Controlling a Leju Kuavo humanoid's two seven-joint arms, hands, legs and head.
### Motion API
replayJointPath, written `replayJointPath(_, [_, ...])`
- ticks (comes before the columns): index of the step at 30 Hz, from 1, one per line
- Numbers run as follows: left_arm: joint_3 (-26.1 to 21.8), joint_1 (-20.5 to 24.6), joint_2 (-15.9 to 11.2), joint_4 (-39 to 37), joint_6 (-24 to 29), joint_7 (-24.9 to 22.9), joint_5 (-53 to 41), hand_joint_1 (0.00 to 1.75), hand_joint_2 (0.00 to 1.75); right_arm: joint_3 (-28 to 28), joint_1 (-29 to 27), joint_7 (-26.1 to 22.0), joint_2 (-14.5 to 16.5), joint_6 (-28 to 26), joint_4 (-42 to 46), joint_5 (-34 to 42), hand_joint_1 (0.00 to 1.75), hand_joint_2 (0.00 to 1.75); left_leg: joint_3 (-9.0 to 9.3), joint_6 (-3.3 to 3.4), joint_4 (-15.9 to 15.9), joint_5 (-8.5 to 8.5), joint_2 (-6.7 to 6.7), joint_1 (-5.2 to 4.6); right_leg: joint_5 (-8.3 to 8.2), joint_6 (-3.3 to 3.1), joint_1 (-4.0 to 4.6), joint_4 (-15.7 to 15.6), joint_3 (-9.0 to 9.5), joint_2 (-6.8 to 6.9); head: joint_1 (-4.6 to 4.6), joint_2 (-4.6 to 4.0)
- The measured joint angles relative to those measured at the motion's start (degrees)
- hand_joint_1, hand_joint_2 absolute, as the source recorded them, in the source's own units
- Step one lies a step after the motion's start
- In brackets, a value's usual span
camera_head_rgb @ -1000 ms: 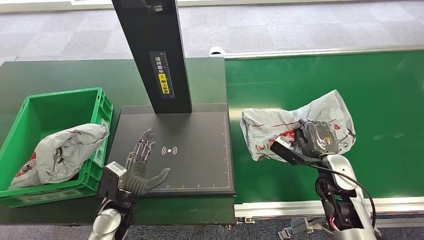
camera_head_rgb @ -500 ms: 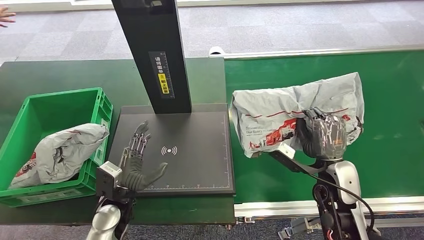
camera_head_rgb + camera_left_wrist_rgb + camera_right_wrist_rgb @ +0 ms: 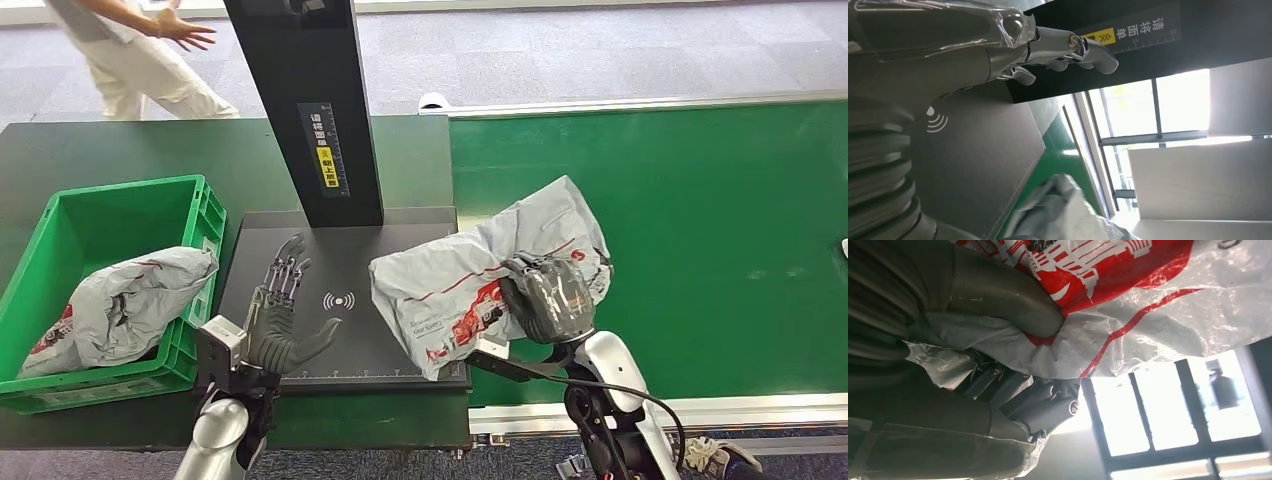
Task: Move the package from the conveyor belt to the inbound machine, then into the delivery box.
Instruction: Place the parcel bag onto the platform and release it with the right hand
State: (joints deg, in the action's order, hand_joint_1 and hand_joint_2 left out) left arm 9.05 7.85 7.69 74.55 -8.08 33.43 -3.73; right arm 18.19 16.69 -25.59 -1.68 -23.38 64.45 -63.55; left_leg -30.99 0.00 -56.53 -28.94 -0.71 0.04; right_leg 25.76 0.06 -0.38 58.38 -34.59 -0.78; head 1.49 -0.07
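Observation:
My right hand [image 3: 548, 297] grips a grey plastic package [image 3: 455, 280] with red print and holds it lifted above the right part of the inbound machine's black plate [image 3: 300, 245]. In the right wrist view the thumb and fingers [image 3: 1040, 407] pinch the package [image 3: 1148, 305]. My left hand [image 3: 280, 325] is open, fingers spread, over the plate's left front near the wireless mark [image 3: 339, 301]. Its fingers [image 3: 1073, 47] hold nothing, and the package [image 3: 1058, 210] shows beyond them. The green conveyor belt [image 3: 700, 200] lies on the right.
A green delivery box [image 3: 70, 225] at the left holds another grey package [image 3: 125, 300]. The machine's black post [image 3: 310, 110] rises behind the plate. A person [image 3: 140, 50] walks at the far left back.
My right hand has carried the package leftward from over the belt to above the plate's right side. A person has walked in at the back left. The left hand has barely moved.

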Motion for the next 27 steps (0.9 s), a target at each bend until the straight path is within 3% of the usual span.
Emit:
replayJointPath(9, [0.4,0.4,-0.4,-1.2,0.4,1.0,0.8,0.00,1.75,7.0,0.9,-0.6,0.7,1.7,-5.2,1.8,1.75,1.75,0.00,0.00,0.0,0.00,0.01,0.00,0.00,0.00,0.00,0.0,0.00,0.00,-0.01,0.00])
replayJointPath(18, [0.9,0.4,-0.9,-1.5,1.0,1.6,1.2,0.00,1.75,8.9,2.3,2.1,0.9,-0.1,-7.4,0.4,1.75,1.75,0.01,0.00,0.0,0.00,0.00,0.00,0.00,0.00,0.00,0.0,0.00,0.00,0.00,0.00])
replayJointPath(27, [1.4,0.8,-1.1,-2.4,0.8,2.1,1.9,0.00,1.75,9.2,4.4,2.6,1.5,-7.0,-11.0,-1.4,1.75,1.75,0.01,0.00,0.0,0.01,0.00,0.00,0.00,0.00,0.00,0.0,0.01,0.00,-0.01,0.00])
